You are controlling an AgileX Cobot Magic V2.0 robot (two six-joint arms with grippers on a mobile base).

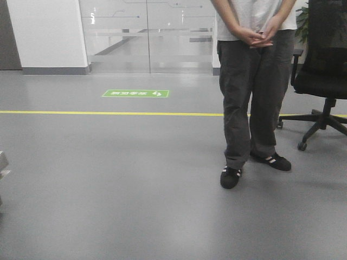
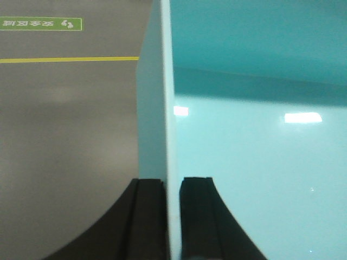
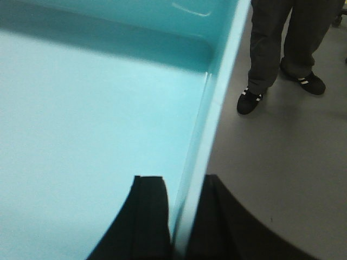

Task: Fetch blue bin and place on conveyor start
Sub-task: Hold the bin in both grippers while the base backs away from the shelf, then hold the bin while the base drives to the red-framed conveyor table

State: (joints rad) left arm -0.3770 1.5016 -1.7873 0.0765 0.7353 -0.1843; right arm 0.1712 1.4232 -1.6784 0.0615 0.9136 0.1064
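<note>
— At the left wrist, what does the pincer have?
— The left gripper (image 2: 172, 183) is drawn narrow and clamped on a side wall of the blue bin (image 2: 260, 162). Its black fingers (image 2: 146, 216) sit one on the outer face and one on the inner face, with the thin rim running up between them.
— And on the other side?
— Much the same. The right gripper (image 3: 181, 181) is pinched on the opposite wall, one finger inside the tub and one outside.
— So where is the bin?
— Between the two arms, one wall in each pincer. Its turquoise bottom is glossy and catches lamp glare. The grey floor (image 1: 108, 189) shows beyond both outer walls. I cannot tell whether the tub rests on anything.
— What stands around it?
— In the front view a person (image 1: 255, 81) stands with hands clasped, in dark trousers and black shoes with white stripes, head out of frame. A black office chair (image 1: 325, 70) is just beside them at the right edge. A yellow line (image 1: 108, 112) crosses the floor behind their legs, and a green floor sign (image 1: 135, 93) lies beyond it, near a glass partition (image 1: 146, 32). The right wrist view shows those same legs past the bin's right wall, and the left wrist view shows the line and sign past the left wall
</note>
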